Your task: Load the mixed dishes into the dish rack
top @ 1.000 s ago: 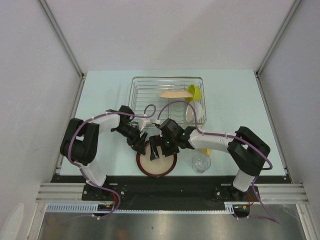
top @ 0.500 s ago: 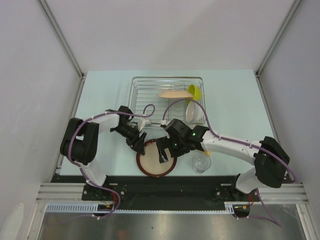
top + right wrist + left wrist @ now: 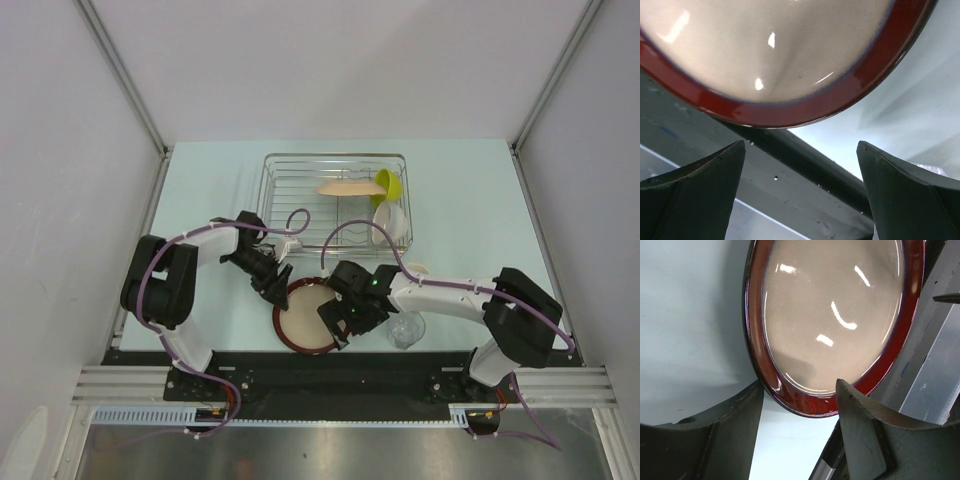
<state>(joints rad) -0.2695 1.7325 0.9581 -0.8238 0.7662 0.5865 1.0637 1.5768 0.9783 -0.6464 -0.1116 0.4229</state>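
Observation:
The dark-red-rimmed tan plate [image 3: 305, 318] lies flat on the table by the near edge. My left gripper [image 3: 279, 287] is open at its far-left rim. In the left wrist view the rim [image 3: 805, 405] sits between the spread fingers of that gripper [image 3: 799, 385]. My right gripper [image 3: 340, 326] is open and empty at the plate's near-right rim [image 3: 790, 117]. Its fingers [image 3: 801, 143] hang over the table's black front edge. The dish rack [image 3: 275, 205] holds the tan leaf-patterned plate [image 3: 350, 187], the lime-green bowl [image 3: 390, 184] and the white bowl [image 3: 388, 225]. The clear glass [image 3: 405, 329] stands right of the right gripper. The yellow mug is mostly hidden under the right arm.
The black front rail [image 3: 330, 365] runs just below the plate and the glass. Grey side walls close in the table at left and right. The right arm's cable loops over the rack's near side.
My right gripper has moved from above the middle of the red-rimmed plate down to its near-right rim, and the right arm has swung. The left gripper has stayed at the far-left rim.

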